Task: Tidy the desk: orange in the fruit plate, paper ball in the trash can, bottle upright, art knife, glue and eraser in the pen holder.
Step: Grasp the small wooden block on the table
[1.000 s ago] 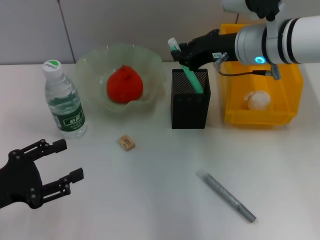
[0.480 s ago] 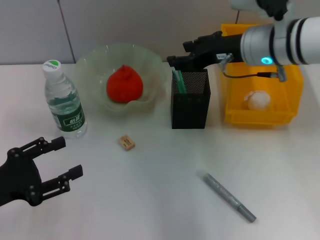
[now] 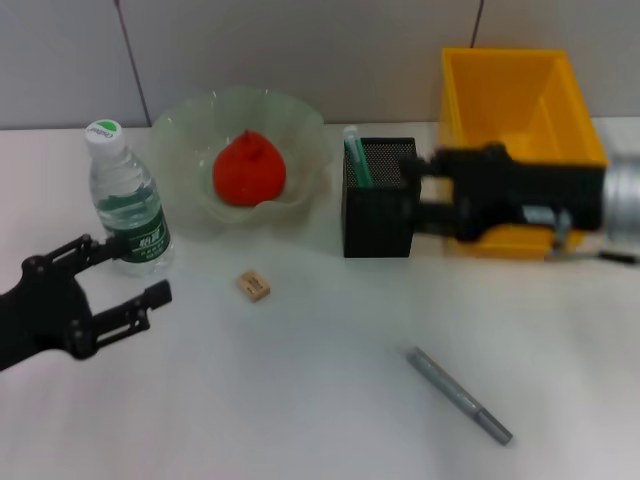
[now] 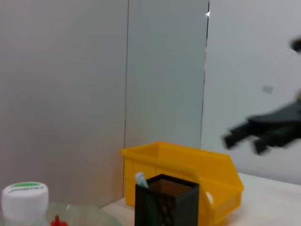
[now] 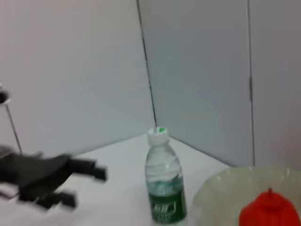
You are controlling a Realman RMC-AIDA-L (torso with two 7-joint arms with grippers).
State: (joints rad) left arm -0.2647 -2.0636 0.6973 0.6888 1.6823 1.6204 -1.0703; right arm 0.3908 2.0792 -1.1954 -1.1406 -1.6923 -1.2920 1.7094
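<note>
eraser (image 3: 253,285) lies on the bench (image 3: 300,400) between bottle (image 3: 127,200) and pen holder (image 3: 379,197). orange (image 3: 249,169) sits in the fruit plate (image 3: 180,130). left hand (image 3: 130,282) hovers near the bottle, fingers spread, empty. right hand (image 3: 420,188) is beside the holder, released.

No readable text anywhere; bottle (image 3: 128,200) green label carries print too small to make out.
</note>
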